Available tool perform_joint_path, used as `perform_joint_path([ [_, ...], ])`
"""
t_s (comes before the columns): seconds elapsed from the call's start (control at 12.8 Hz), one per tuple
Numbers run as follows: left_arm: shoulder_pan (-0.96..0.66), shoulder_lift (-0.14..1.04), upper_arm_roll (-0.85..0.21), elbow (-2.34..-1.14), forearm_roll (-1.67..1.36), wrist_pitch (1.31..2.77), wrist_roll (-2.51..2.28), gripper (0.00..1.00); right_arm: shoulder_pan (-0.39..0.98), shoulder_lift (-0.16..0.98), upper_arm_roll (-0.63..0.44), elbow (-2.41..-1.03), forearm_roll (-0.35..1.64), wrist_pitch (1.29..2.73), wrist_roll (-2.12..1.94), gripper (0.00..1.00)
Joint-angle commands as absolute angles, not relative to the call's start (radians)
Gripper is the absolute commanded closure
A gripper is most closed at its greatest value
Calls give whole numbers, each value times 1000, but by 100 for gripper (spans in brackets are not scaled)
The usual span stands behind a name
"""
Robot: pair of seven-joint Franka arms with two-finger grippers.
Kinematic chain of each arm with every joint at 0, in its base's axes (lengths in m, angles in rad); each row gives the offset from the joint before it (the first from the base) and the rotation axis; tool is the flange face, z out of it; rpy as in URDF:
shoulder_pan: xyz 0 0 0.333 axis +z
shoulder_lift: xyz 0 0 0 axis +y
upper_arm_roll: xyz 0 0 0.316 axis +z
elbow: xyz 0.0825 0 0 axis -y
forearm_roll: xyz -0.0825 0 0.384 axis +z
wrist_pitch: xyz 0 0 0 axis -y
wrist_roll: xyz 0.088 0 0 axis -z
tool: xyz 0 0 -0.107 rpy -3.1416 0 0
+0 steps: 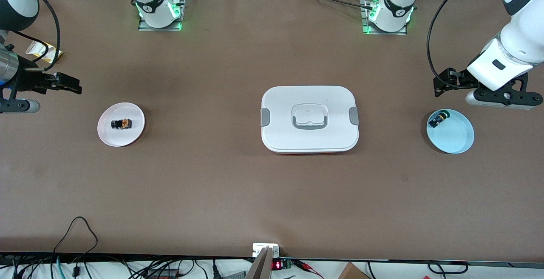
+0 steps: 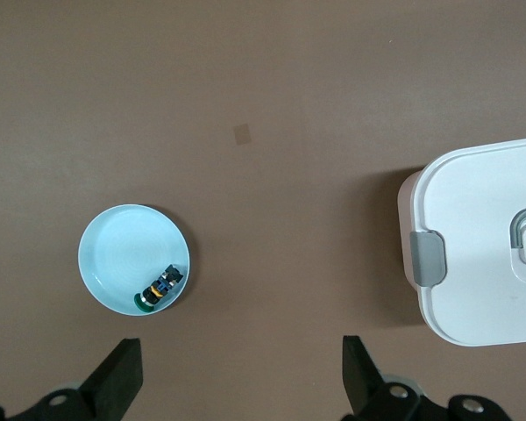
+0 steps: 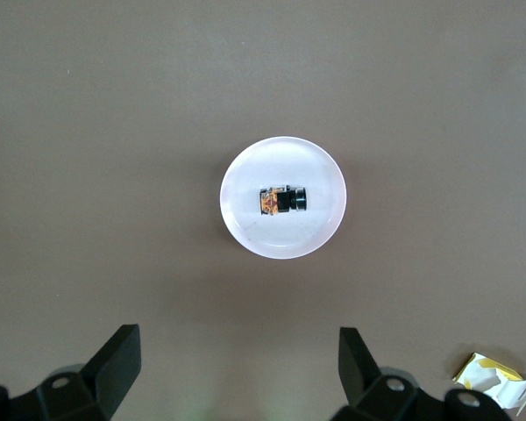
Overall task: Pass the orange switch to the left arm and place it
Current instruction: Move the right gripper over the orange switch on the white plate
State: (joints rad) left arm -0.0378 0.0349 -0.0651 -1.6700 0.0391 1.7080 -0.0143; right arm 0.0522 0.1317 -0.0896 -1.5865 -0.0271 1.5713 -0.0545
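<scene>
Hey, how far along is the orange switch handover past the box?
Nothing looks done: the orange switch lies on the white plate. Nothing is in hand: right gripper and left gripper are open and empty. Pickup, handover and passage around the box remain.

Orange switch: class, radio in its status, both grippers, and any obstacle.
Left gripper open, above the table by the blue dish; right gripper open, near the white plate. Orange switch lying on that plate, untouched. Box mid-table between dishes.
</scene>
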Motion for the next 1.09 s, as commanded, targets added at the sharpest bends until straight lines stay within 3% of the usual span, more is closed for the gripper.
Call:
perform_joint_path([
  [0.0, -44, 51, -63, -1637, 46, 1687, -23, 0, 51, 137, -89, -1572, -3, 1574, -47, 0],
  [1.01, -44, 51, -63, -1637, 46, 1686, -23, 0, 22, 297, -94, -1580, -20, 1741, -57, 0],
])
